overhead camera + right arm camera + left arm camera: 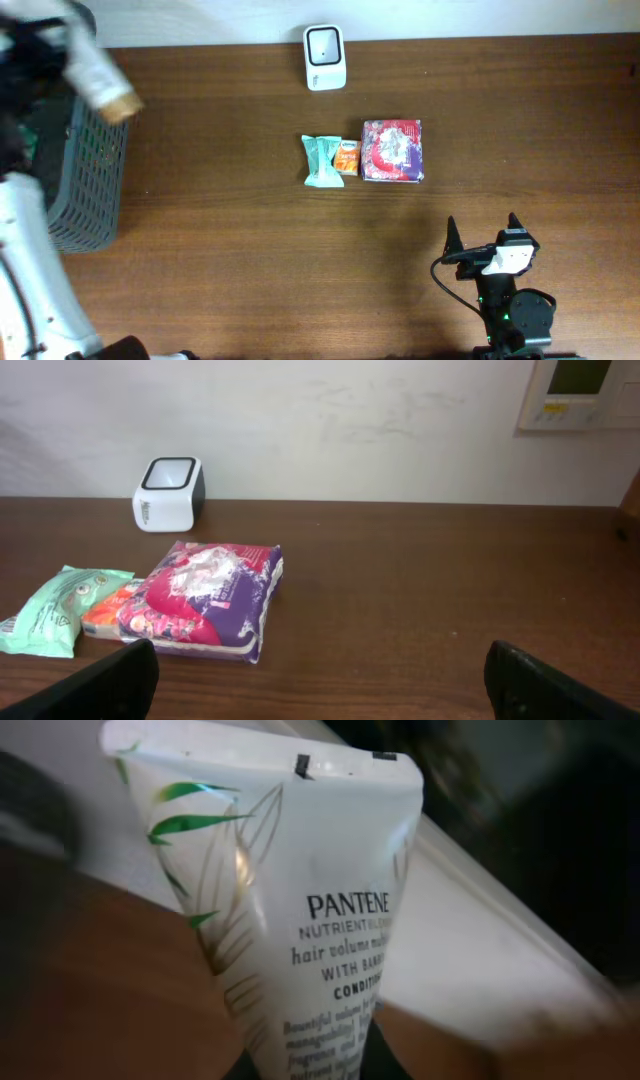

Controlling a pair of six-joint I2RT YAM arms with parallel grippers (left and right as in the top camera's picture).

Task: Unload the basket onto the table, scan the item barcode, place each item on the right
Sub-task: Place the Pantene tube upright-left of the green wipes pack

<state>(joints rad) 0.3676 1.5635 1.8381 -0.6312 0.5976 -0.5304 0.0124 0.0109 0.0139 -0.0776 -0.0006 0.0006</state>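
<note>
Overhead shows one brown table (230, 250) with one white scanner (325, 57) at its far edge, about the middle. Three packets lie in a row nearer the centre: one green packet (321, 161), one small orange packet (347, 158) touching its right side, and one red-and-purple pack (393, 150) just beside that. One grey basket (85, 180) stands at the table's left end.

Only one conditioner tube (95, 70) is in view. It is off the table and tilted, above the basket's far corner and well apart from the scanner. That part of the overhead picture is blurred, so the contact itself is hard to see there. In the left wrist view the tube fills the frame, crimped end up and printed face toward the camera. It rises from between the two dark fingers of the left gripper (312, 1066), which appears clamped on its lower part.

The right gripper (483, 235) hovers over the near right of the table. Its two fingers (110, 685) stand wide apart with nothing between them, pointing toward the table's far edge, to the right of the three packets and the scanner.
</note>
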